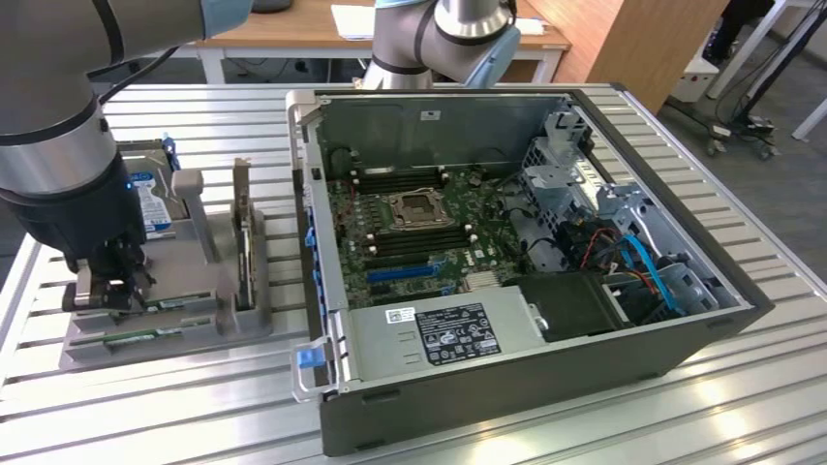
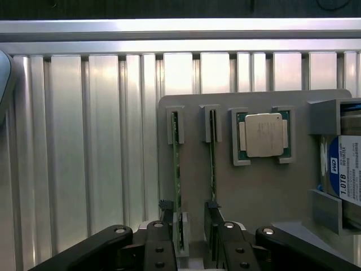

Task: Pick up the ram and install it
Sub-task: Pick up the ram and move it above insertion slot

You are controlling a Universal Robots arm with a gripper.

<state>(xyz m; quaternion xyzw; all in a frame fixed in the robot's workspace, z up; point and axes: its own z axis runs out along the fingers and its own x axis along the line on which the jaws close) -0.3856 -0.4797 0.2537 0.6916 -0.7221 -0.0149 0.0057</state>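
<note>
Fingers (image 2: 164, 212) of the gripper (image 2: 189, 210) stand apart, wide open and holding nothing. In the wrist view the ram (image 2: 176, 164) stands on its long edge in a narrow slot of the grey holder (image 2: 254, 197), a thin green strip running from a slot bracket at its far end toward the gripper. Its near end lies between the two fingertips, closer to one finger than to the other, with a slim gap still showing on that nearer side. A second green stick (image 2: 212, 158) stands parallel just beside it in its own slot, and its near end is hidden by the other finger. Further along the holder sit a processor chip (image 2: 262, 134) in a square recess and a blue-labelled hard drive (image 2: 345, 169) between grey blocks. The holder rests on a slatted aluminium table (image 2: 84, 141). In the exterior view the arm (image 1: 58, 165) reaches down over the holder at the exterior view's left of an open computer case (image 1: 517, 387), whose motherboard (image 1: 413, 223) lies exposed.
</note>
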